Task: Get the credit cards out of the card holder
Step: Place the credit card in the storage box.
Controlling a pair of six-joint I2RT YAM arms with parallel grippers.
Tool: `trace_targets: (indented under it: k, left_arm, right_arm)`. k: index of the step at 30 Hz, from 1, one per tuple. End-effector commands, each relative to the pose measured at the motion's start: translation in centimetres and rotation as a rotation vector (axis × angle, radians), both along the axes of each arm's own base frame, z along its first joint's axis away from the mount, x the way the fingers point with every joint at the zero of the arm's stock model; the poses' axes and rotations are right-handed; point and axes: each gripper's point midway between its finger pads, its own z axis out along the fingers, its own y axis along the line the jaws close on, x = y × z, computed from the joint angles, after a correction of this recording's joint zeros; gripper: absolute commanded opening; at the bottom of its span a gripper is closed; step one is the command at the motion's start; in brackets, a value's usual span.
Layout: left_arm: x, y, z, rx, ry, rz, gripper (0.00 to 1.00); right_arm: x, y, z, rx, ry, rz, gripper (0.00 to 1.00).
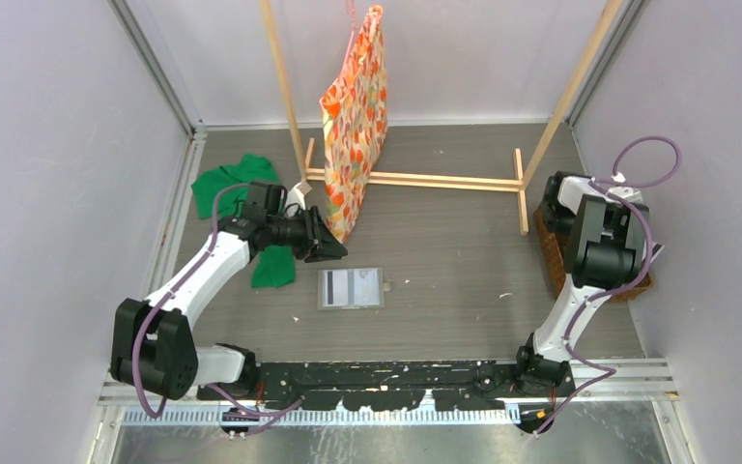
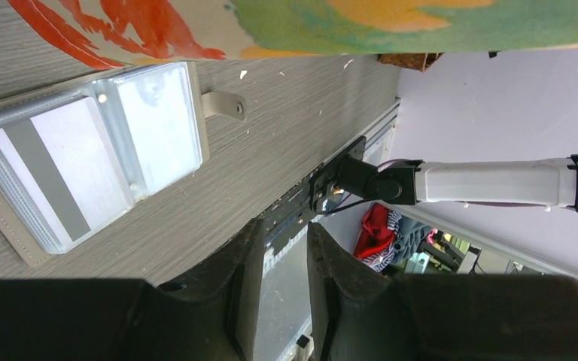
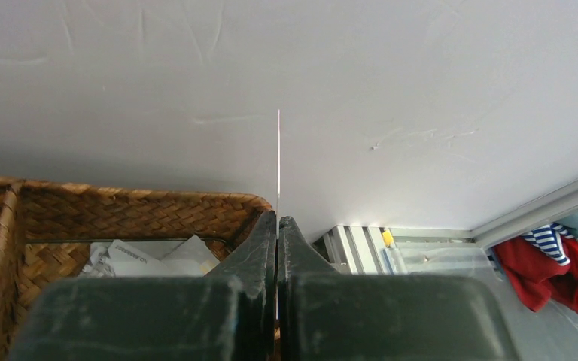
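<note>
The grey card holder (image 1: 351,287) lies open and flat on the table's middle. It also shows in the left wrist view (image 2: 83,158), with a white card with a dark stripe (image 2: 45,169) in its translucent pocket. My left gripper (image 1: 333,249) hovers just left of and behind the holder, open and empty (image 2: 282,233). My right gripper (image 3: 277,218) is shut on a thin white card (image 3: 278,158) seen edge-on, held over the wicker basket (image 3: 120,207) at the right wall. In the top view the right arm hides its fingers.
The brown basket (image 1: 549,261) holds several loose cards or papers (image 3: 150,259). An orange patterned bag (image 1: 356,116) hangs from a wooden rack (image 1: 425,181) just behind the left gripper. A green cloth (image 1: 227,184) lies at the back left.
</note>
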Motion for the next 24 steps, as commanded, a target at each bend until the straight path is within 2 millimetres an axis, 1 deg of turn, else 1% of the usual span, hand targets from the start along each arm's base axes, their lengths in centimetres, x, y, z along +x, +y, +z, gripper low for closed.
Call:
trace_targets:
  k: [1, 4, 9, 12, 13, 16, 20, 24]
  left_arm:
    - [0.3, -0.4, 1.1, -0.037, -0.058, -0.036, 0.29]
    - [0.3, -0.3, 1.2, -0.034, -0.068, -0.027, 0.29]
    - [-0.2, -0.1, 1.3, -0.022, -0.072, -0.039, 0.29]
    - [-0.4, 0.1, 0.9, -0.004, -0.060, -0.052, 0.28]
    - [-0.5, 0.1, 0.8, -0.004, -0.055, -0.052, 0.28]
    - [-0.3, 0.0, 0.8, -0.009, -0.056, -0.047, 0.28]
    - [0.0, -0.1, 0.8, -0.014, -0.058, -0.043, 0.28]
    - [0.0, -0.2, 0.2, -0.015, -0.037, -0.053, 0.27]
  right_arm:
    - [3.2, -1.3, 3.4, -0.199, 0.219, 0.252, 0.01]
    - [3.2, -1.3, 2.3, -0.188, 0.222, 0.262, 0.01]
    - [3.8, -1.5, 1.0, -0.172, 0.275, 0.265, 0.01]
    - [3.5, -1.4, 0.5, -0.165, 0.271, 0.268, 0.01]
    - [3.5, -1.3, 0.7, -0.165, 0.262, 0.268, 0.01]
    - [3.5, -0.9, 2.2, -0.184, 0.216, 0.270, 0.01]
    - [3.3, -0.3, 5.9, -0.219, 0.116, 0.259, 0.01]
    - [3.1, 0.9, 9.2, -0.215, -0.004, 0.234, 0.01]
